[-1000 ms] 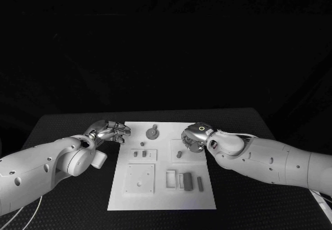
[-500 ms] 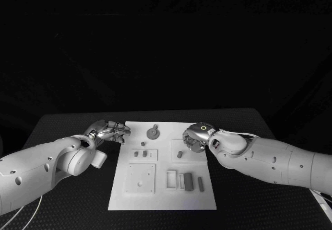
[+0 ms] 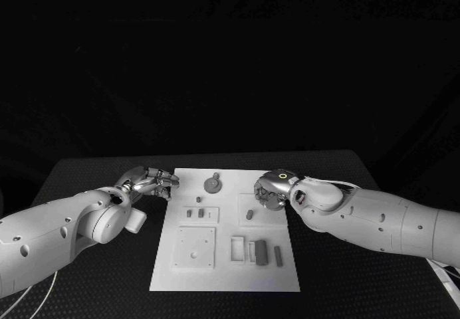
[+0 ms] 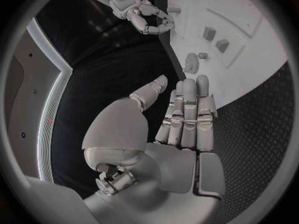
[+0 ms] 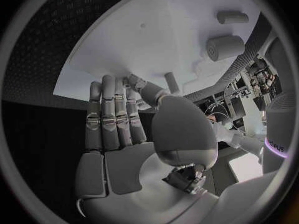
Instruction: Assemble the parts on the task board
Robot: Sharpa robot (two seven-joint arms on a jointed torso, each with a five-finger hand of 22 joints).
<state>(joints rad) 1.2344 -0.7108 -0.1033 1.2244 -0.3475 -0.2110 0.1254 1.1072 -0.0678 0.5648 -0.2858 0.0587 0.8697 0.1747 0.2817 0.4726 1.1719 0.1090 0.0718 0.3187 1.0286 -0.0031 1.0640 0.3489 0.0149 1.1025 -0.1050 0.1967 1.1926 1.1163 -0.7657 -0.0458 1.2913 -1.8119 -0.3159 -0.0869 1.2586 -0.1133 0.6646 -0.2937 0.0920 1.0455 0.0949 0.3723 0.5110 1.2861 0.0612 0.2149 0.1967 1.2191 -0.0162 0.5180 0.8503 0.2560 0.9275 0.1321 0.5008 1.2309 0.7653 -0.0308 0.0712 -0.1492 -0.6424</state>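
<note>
Right hand (image 3: pixel 271 191) has stayed put over the far right part of the task board (image 3: pixel 226 272) over the last second, though the forearm behind it has shifted a little; left hand (image 3: pixel 151 182) hasn't really budged, still parked at the board's far left corner.

Hand states: in the left wrist view the left hand (image 4: pixel 181 119) has its fingers laid straight and side by side, thumb out to one side, nothing in it. Same deal in the right wrist view: right hand (image 5: pixel 118 119) fingers straight and close together, thumb angled off, holding nothing, hovering over the white board (image 5: pixel 156 40). A short peg (image 5: pixel 172 81) stands just beyond its thumb; can't tell if they touch.

Where the parts are (head view): a round gear-like part (image 3: pixel 212 183) sits at the far middle of the board, between the two hands. A small dark peg (image 3: pixel 199 199) is just nearer than that. Two little pieces (image 3: pixel 195 214) sit in a rectangular recess on the left side. Another small peg (image 3: pixel 249 214) is close to the right hand. Toward the near right there's a dark block (image 3: pixel 260 252) beside a thin bar (image 3: pixel 278 255). A square plate (image 3: pixel 195 248) sits near left.
</note>
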